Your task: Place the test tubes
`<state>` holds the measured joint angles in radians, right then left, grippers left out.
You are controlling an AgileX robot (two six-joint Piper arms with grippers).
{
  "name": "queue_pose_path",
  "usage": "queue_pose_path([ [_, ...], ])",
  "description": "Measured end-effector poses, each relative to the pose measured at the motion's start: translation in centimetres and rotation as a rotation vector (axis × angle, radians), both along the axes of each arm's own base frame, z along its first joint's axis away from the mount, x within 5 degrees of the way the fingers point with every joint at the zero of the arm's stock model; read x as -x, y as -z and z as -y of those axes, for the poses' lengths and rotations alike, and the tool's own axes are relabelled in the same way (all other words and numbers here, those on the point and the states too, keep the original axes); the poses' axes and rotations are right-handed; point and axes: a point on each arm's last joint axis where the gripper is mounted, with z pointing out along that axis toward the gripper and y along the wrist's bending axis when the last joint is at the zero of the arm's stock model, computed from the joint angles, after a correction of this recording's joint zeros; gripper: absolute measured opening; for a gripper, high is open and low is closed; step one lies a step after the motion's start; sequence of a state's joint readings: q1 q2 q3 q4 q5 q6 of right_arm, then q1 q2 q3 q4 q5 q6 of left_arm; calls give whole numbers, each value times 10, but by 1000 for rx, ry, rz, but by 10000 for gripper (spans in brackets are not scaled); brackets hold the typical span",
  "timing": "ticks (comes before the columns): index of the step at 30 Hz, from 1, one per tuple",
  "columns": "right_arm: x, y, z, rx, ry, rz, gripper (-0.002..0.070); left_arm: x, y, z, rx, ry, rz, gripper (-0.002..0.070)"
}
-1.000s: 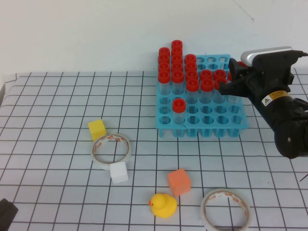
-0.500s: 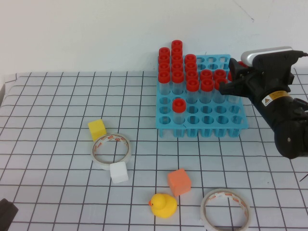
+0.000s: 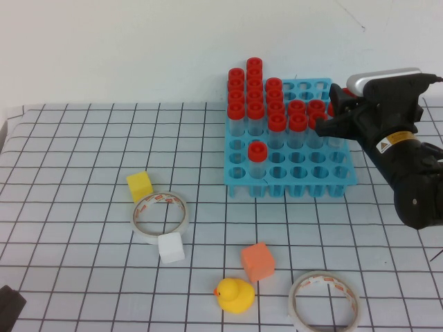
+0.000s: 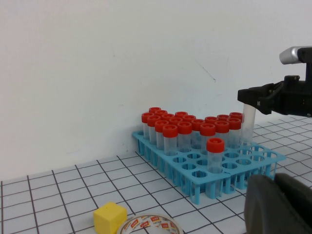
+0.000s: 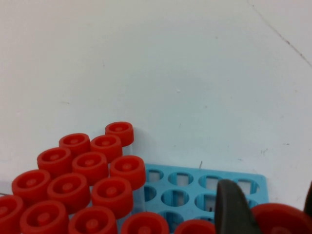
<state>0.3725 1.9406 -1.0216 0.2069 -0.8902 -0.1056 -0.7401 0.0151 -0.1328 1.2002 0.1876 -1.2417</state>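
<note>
A blue rack (image 3: 291,181) stands at the back of the table with several red-capped test tubes in its rear and left holes. One lone tube (image 3: 257,159) stands nearer the front. My right gripper (image 3: 339,114) hovers over the rack's right side, shut on a test tube (image 4: 247,124) that hangs upright above the holes there. Its red cap (image 5: 280,219) shows between the fingers (image 5: 231,209). My left gripper (image 3: 8,304) sits low at the table's near left corner, far from the rack (image 4: 219,178), its dark fingers (image 4: 273,204) shut on nothing.
In front of the rack lie a yellow cube (image 3: 139,185), a tape roll (image 3: 160,216), a white cube (image 3: 171,247), an orange cube (image 3: 257,261), a yellow duck (image 3: 234,295) and a second tape roll (image 3: 324,301). A white wall rises close behind the rack.
</note>
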Motion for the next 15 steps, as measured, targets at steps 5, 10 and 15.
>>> queue_pose_path([
  [5, 0, 1, 0, 2, -1, -8, 283, 0, 0, 0, 0, 0, 0, -1],
  [10, 0, 3, 0, 7, -5, -34, 283, 0, 0, 0, 0, 0, 0, -1],
  [15, 0, 5, -1, 13, -8, -52, 283, 0, 0, 0, 0, 0, 0, -1],
])
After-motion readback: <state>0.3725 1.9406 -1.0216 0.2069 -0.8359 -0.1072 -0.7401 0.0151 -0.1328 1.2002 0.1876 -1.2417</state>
